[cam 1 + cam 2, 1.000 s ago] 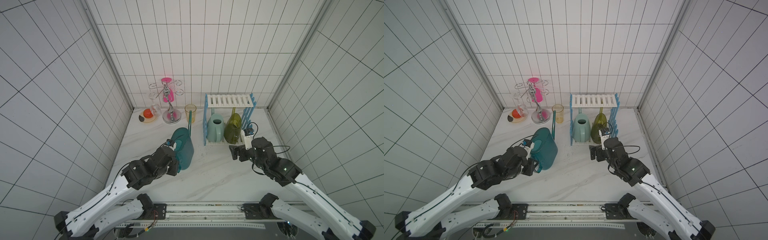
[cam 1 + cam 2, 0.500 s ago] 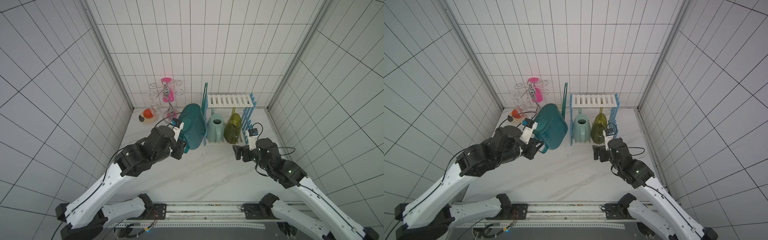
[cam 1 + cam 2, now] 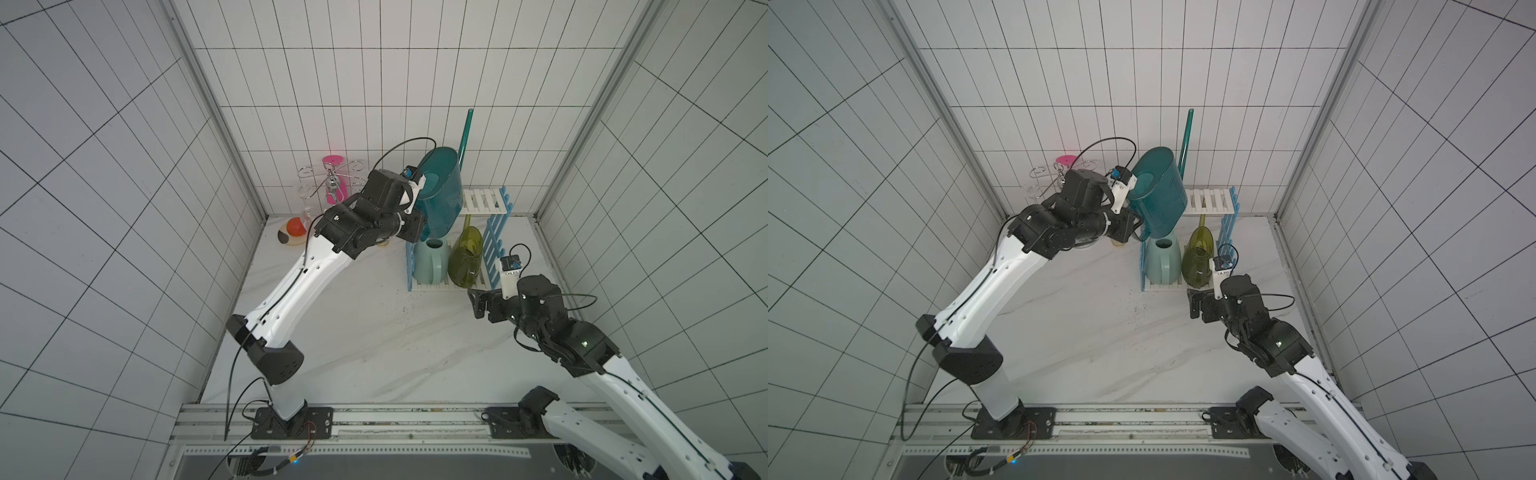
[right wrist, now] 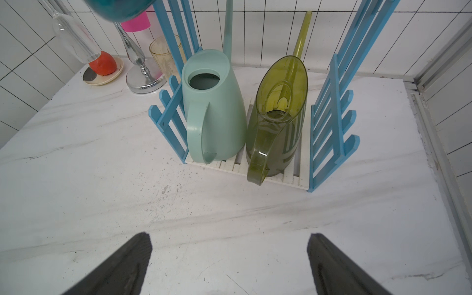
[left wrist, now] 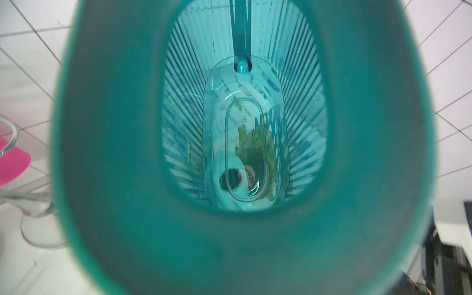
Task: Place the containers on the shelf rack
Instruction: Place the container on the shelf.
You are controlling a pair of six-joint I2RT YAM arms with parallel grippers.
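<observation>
My left gripper is shut on the handle of the dark teal container, held high over the left end of the shelf rack's top shelf, spout up. In the left wrist view the teal container fills the frame and hides the fingers. The pale mint container and the olive-green container stand side by side on the shelf rack's lower tier. My right gripper is open over bare table in front of the rack, holding nothing.
A chrome glass-hanger stand with a pink cup and a clear glass stands at the back left. A plate with a red fruit and a yellow cup are beside it. Tiled walls close in on three sides.
My left arm has lifted the teal container off the table, up and back towards the rack's top shelf. My right arm has stayed almost still in front of the rack.
</observation>
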